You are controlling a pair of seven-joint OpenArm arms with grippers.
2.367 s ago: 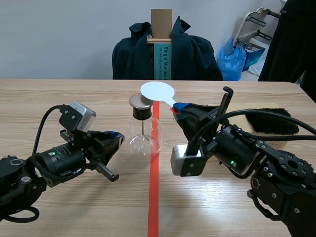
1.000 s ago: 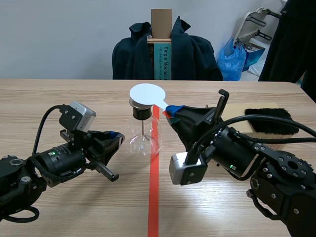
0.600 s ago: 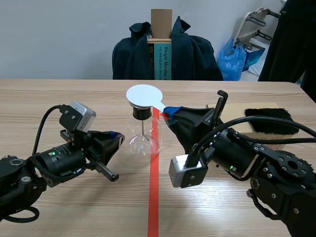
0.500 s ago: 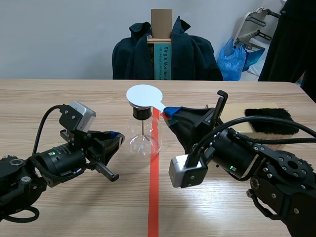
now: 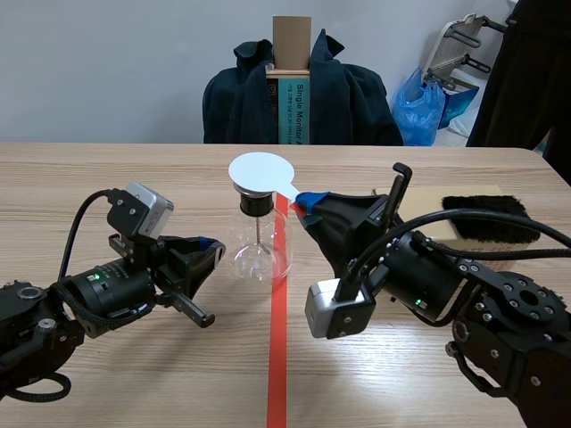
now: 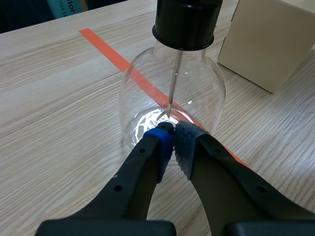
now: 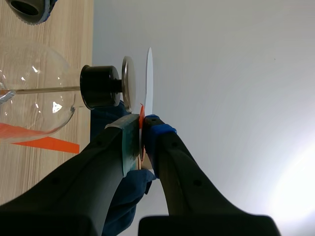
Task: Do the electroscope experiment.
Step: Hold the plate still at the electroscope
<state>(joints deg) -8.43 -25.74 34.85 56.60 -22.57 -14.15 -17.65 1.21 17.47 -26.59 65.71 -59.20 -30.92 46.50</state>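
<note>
The electroscope (image 5: 260, 242) is a clear glass flask with a black stopper, a metal top plate and a thin rod inside, and it stands on the red tape line. My right gripper (image 5: 308, 201) is shut on the handle of a white round paddle (image 5: 260, 171), holding its disc just over the flask's top. In the right wrist view the paddle (image 7: 149, 81) is edge-on, a small gap from the metal plate (image 7: 127, 83). My left gripper (image 6: 172, 140) is shut on nothing, tips close to the flask (image 6: 197, 93) at its base.
A beige box (image 5: 446, 234) with a black furry strip (image 5: 491, 218) on it lies to the right, behind my right arm. A chair draped with a dark jacket (image 5: 348, 98) and a tall carton (image 5: 292, 85) stand beyond the table's far edge.
The right gripper has carried the white paddle leftward from beside the flask to over its top plate. In the last half second nothing moved. The left arm stayed still.
</note>
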